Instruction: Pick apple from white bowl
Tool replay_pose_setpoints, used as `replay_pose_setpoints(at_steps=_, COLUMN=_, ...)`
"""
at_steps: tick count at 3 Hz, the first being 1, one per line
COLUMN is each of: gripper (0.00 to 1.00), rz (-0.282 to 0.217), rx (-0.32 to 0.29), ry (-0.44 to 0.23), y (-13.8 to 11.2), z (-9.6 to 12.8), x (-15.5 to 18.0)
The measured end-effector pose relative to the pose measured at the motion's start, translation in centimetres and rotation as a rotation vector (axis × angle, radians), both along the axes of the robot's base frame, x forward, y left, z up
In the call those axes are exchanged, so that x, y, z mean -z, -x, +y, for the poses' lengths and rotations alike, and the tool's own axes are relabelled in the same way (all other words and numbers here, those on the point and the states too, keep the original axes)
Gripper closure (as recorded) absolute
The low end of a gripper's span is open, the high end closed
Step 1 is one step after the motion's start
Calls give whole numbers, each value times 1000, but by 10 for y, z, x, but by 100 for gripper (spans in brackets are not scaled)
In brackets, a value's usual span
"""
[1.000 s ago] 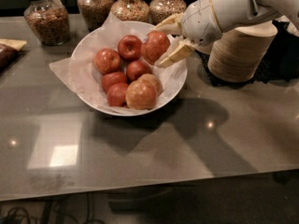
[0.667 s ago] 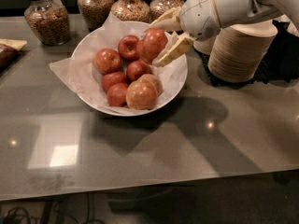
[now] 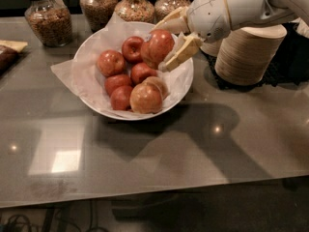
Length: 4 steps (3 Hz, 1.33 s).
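Note:
A wide white bowl (image 3: 91, 96) lined with crumpled white paper stands on the grey table and holds several apples. My gripper (image 3: 163, 45) reaches in from the right, its cream fingers closed around a round glossy red apple (image 3: 157, 47). That apple is raised a little above the others, over the bowl's far right side. One finger (image 3: 181, 53) runs under its right side, the other lies behind its top. A paler yellow-tan apple (image 3: 145, 97) sits at the bowl's front.
A stack of beige disposable bowls (image 3: 252, 52) stands right of the white bowl, under my arm. Several glass jars (image 3: 48, 19) of grains line the back edge. A wrapped snack (image 3: 8, 52) lies at the far left.
The gripper has lifted the red apple up and slightly left, off the other apples in the bowl. The other apples have stayed put.

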State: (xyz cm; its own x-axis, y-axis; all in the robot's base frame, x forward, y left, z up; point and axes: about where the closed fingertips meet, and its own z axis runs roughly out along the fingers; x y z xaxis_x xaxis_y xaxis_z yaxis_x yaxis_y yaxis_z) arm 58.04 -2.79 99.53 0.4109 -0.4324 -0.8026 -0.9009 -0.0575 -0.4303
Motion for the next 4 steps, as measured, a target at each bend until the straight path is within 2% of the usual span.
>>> replay_pose_setpoints(at_steps=1, gripper=100, rz=-6, rx=-14, ry=-25, y=19, z=6, x=3)
replay_pose_setpoints(at_steps=2, gripper=100, rz=-37, rx=-36, ry=-85, y=61, z=19, x=-2)
replay_pose_setpoints(at_steps=3, gripper=100, rz=-41, rx=-39, ry=-156, y=131, z=27, x=-10)
replay_pose_setpoints(at_steps=4, gripper=100, rz=-39, rx=-32, ry=-156, y=133, z=24, x=-9)
